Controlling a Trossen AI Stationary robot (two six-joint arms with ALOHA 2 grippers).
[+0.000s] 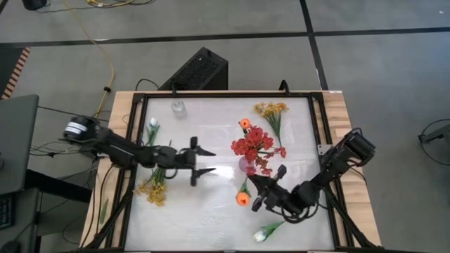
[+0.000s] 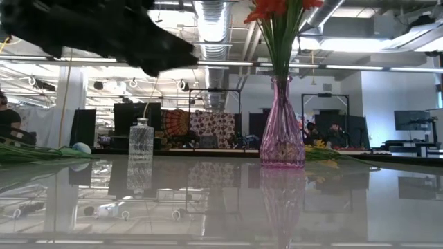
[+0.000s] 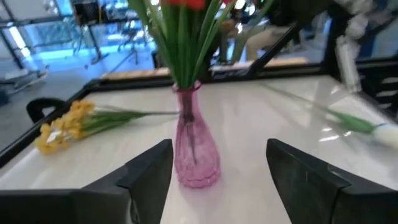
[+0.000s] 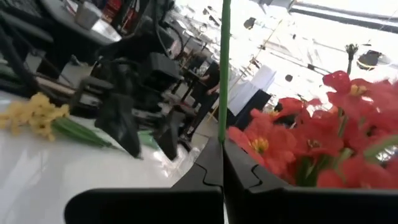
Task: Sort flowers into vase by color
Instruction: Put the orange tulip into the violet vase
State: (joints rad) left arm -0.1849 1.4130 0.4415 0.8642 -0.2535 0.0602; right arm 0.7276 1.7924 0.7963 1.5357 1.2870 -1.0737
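Note:
A pink glass vase [image 1: 247, 166] [image 3: 194, 149] [image 2: 280, 131] stands mid-table and holds red sprays [image 1: 254, 144] [image 4: 311, 143]. My left gripper [image 1: 202, 162] [image 3: 214, 165] hovers open to the vase's left, pointing at it. My right gripper [image 1: 257, 184] [image 4: 222, 146], just on the near side of the vase, is shut on an orange tulip [image 1: 242, 199]. Another orange tulip [image 1: 245, 124] shows at the far side of the red cluster. Yellow sprays [image 1: 271, 109] [image 1: 153, 190] and white tulips [image 1: 152, 124] [image 1: 261, 234] lie flat on the table. My right gripper pinches the orange tulip's thin green stalk [image 4: 222, 134] between its two shut fingers, coming from the table's near right and slanting toward the vase. The stalk crosses the fingers and stands out past them [image 4: 224, 62]. The blossom [image 1: 242, 199] sits beside the gripper, outside the wrist view.
A small clear glass vase [image 1: 178, 107] [image 2: 140, 142] stands near the far left of the white table top. A raised dark frame [image 1: 133, 140] edges the table. Open surface lies between the two arms, near of the pink vase.

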